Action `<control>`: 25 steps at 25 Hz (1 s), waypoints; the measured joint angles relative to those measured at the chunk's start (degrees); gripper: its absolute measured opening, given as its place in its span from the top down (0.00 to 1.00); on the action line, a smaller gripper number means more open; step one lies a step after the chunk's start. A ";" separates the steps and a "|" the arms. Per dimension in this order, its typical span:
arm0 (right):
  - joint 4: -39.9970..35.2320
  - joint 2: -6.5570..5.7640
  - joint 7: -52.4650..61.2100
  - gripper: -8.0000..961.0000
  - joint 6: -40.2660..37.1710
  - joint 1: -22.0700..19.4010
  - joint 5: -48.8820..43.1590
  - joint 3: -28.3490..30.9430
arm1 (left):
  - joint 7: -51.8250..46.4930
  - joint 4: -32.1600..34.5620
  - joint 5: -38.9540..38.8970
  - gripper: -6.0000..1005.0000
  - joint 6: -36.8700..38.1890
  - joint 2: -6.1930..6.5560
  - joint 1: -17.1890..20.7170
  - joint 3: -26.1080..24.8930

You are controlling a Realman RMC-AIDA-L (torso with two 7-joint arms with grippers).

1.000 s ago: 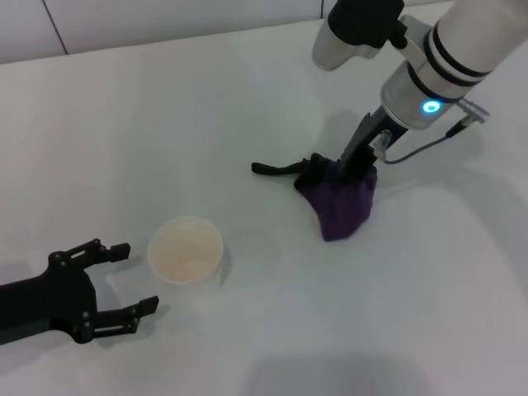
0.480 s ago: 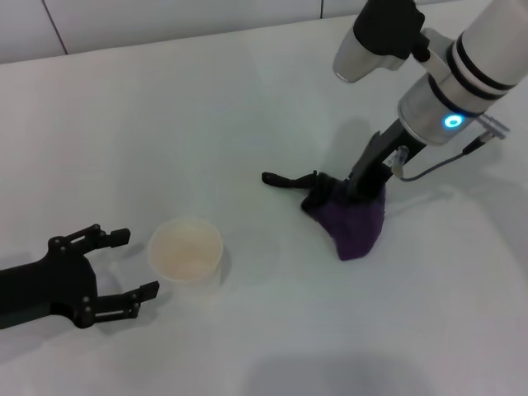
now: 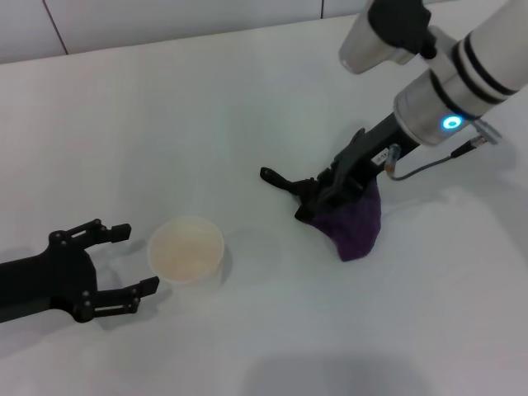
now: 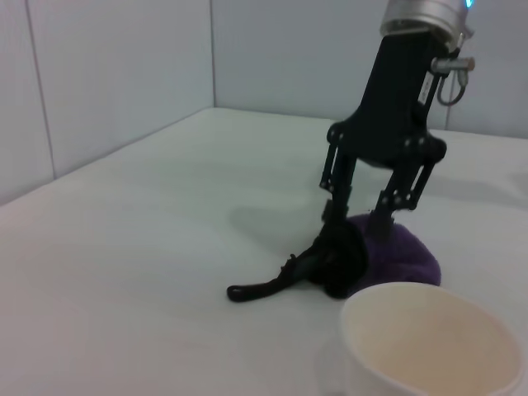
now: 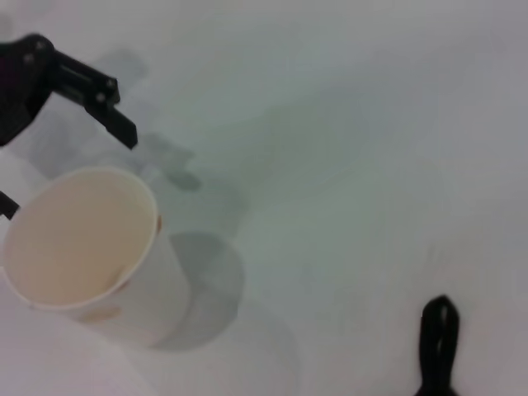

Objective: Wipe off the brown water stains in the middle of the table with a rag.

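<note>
On table, rag: soft, light; best pinched at bunched top.
Right gripper: letting go of rag.
Left gripper: spread, idle.

the right tool hides part of the rag; no brown stain can be made out on the table.

We see a smooth, faintly sheeny white table, a soft matt purple cloth rag with a black strap, a matt cream paper cup, and matt black grippers below a glossy white plastic arm casing.
</note>
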 joint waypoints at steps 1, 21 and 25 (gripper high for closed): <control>-0.47 0.00 -0.93 0.64 -0.10 -0.47 0.36 0.71 | -0.26 0.00 0.01 0.12 0.00 0.23 -0.01 0.01; -2.05 -0.26 -28.18 0.44 -10.93 -11.52 15.65 16.00 | -2.92 -0.02 0.42 0.11 7.37 5.70 -4.55 -3.15; -0.60 -0.18 -29.99 0.44 -11.00 -12.14 17.12 16.03 | -3.11 0.01 0.54 0.12 9.92 6.47 -5.80 -5.45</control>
